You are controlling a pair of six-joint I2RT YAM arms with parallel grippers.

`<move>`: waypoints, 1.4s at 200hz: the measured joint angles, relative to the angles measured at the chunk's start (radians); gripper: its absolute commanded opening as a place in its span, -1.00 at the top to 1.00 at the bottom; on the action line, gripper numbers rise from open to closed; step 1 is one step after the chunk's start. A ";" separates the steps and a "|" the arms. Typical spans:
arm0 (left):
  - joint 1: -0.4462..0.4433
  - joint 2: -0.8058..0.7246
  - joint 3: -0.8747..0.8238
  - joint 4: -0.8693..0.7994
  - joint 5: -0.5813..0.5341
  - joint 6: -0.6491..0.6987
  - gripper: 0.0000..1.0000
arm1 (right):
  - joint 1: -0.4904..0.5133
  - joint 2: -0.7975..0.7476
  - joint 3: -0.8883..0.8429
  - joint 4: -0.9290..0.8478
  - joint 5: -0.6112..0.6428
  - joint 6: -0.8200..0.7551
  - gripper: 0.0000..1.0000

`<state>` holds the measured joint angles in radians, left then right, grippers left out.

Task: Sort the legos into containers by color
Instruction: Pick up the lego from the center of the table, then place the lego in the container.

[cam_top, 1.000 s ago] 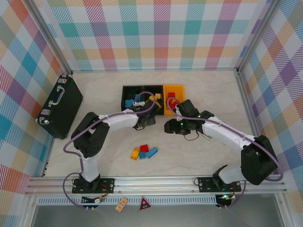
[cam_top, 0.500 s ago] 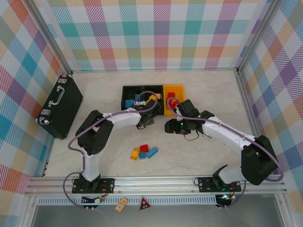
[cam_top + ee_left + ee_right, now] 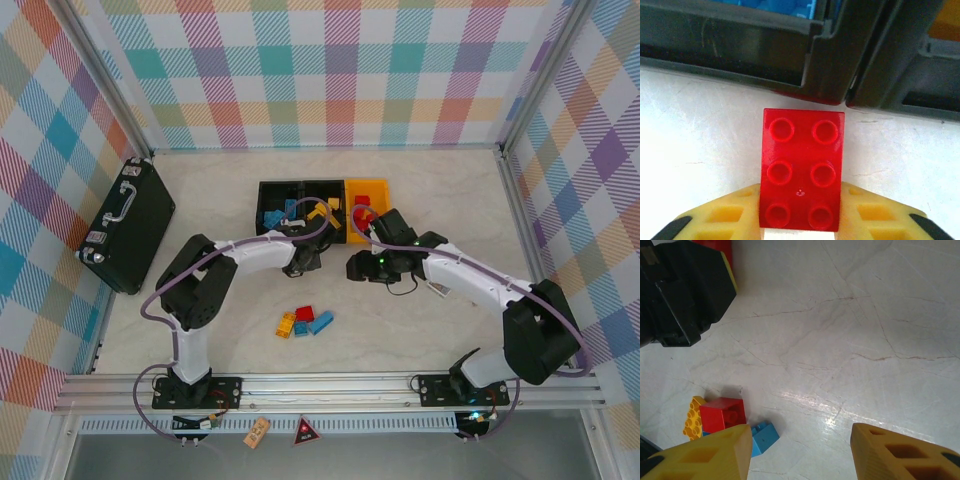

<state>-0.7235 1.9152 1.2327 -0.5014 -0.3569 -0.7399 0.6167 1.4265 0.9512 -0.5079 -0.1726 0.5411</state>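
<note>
left black bin (image 3: 262, 205) holding blue legos (image 3: 272, 217), middle black bin (image 3: 322, 184) yellow legos (image 3: 322, 209), right yellow-orange bin (image 3: 383, 190) red lego (image 3: 362, 202), left gripper (image 3: 800, 212) pinching red brick (image 3: 801, 165), right gripper (image 3: 800, 445) fingers spread

No legible txt anywhere; card (image 3: 257, 432) & red triangle sign (image 3: 305, 431) too small.

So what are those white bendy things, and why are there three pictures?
Those are robot arms: the white left arm and the white right arm, bolted to a pale table. One picture looks down from above; the other two come from a camera on each wrist. The left pincer squeezes a red plastic studded brick beside the black plastic bins. The right pincer is open, holding nothing. A yellow-orange plastic bin sits next to the black ones, and loose red, blue and yellow bricks lie on the table.
</note>
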 measured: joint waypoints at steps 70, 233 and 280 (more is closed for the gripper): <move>-0.005 -0.083 0.000 -0.059 0.043 0.059 0.41 | 0.000 -0.004 0.001 -0.001 0.008 0.001 -0.08; -0.079 0.072 0.494 -0.142 0.283 0.185 0.40 | -0.193 -0.219 -0.103 -0.040 0.067 0.084 -0.09; -0.079 0.254 0.729 -0.193 0.313 0.188 0.39 | -0.244 -0.262 -0.127 -0.080 0.087 0.107 -0.09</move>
<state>-0.8028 2.1693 1.9617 -0.6941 -0.0441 -0.5522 0.3725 1.1641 0.8246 -0.5884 -0.0856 0.6479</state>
